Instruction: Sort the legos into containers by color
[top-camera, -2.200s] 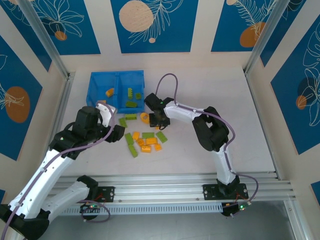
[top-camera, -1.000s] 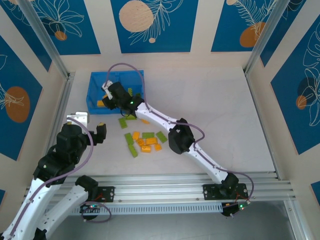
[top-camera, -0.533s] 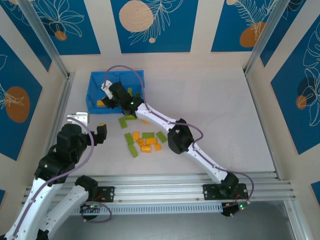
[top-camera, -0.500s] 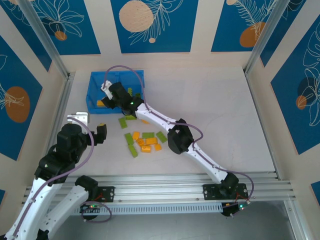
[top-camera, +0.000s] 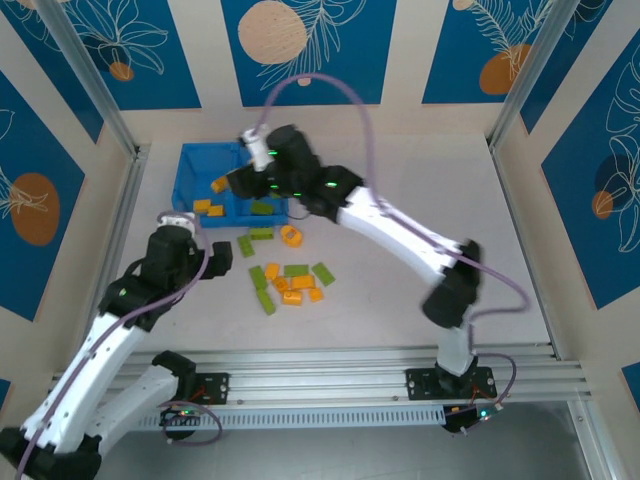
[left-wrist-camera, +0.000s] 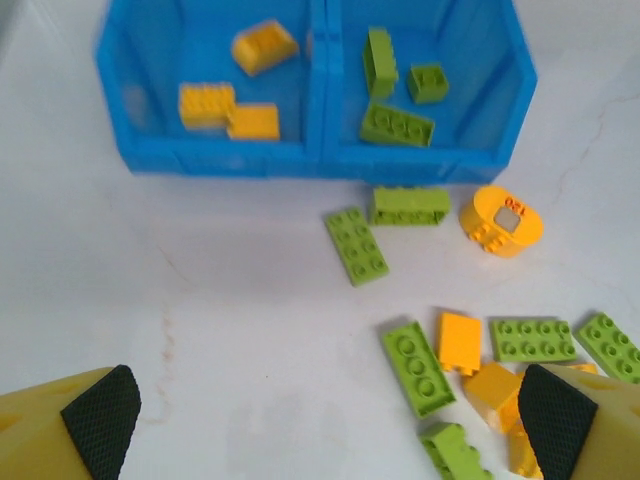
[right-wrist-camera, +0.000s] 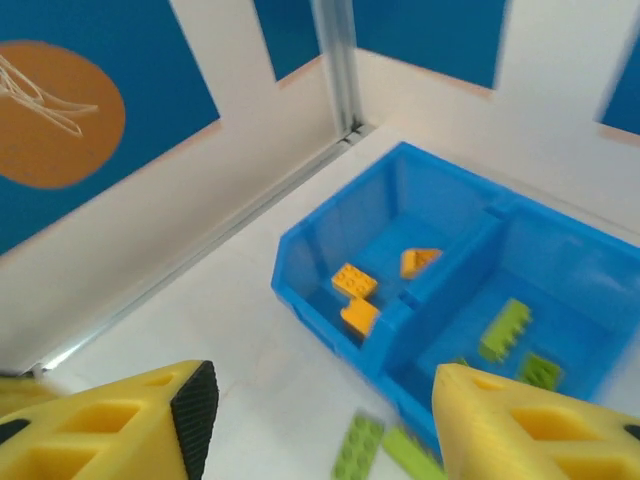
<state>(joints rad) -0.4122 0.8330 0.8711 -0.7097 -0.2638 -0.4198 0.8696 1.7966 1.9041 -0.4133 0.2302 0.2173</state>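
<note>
The blue bin (top-camera: 184, 186) sits at the back left, with its two containers side by side. Three orange legos (left-wrist-camera: 207, 103) lie in the left container and three green legos (left-wrist-camera: 397, 125) in the right one. More green and orange legos (top-camera: 296, 271) lie loose on the table in front of the bin, among them a round orange piece (left-wrist-camera: 500, 220). My right gripper (top-camera: 243, 178) hovers open above the bin with nothing between its fingers (right-wrist-camera: 195, 410). The left gripper (top-camera: 208, 248) stands wide open and empty, high over bare table just left of the loose pile.
A metal rail (top-camera: 120, 225) and the wall run close along the bin's left side. White table (top-camera: 430, 190) stretches to the right of the pile. In the right wrist view the bin (right-wrist-camera: 320, 255) lies below, two green legos (right-wrist-camera: 358, 447) beside it.
My right gripper opened and rose out of the bin's left container, where one more orange lego now lies. My left arm moved forward and right toward the loose pile.
</note>
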